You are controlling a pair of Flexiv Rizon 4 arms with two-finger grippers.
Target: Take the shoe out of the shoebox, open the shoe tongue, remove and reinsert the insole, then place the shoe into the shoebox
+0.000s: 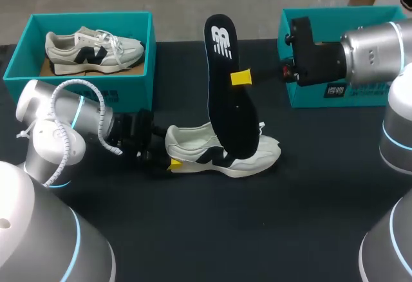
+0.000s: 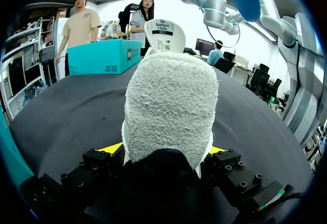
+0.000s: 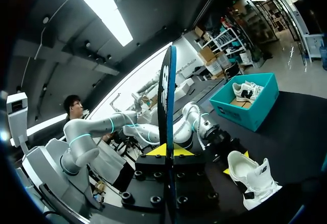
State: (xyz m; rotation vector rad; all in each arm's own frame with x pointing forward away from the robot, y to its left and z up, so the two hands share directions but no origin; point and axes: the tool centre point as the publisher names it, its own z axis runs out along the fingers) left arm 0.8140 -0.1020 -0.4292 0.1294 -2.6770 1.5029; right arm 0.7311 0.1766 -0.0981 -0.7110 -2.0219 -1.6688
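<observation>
Off to the side of my left gripper (image 2: 164, 149) stands a teal shoebox (image 1: 90, 15) with a second sneaker (image 1: 93, 50) inside. The gripper is clamped on the heel of the white sneaker (image 1: 225, 153) on the table, pinning it, I judge, so it can't slide. Above it, my right gripper (image 3: 168, 151) pinches the black insole (image 1: 225, 89) upright, lower end at the sneaker's opening, likely for reinserting. Behind that gripper stands the other shoebox (image 1: 302, 95).
</observation>
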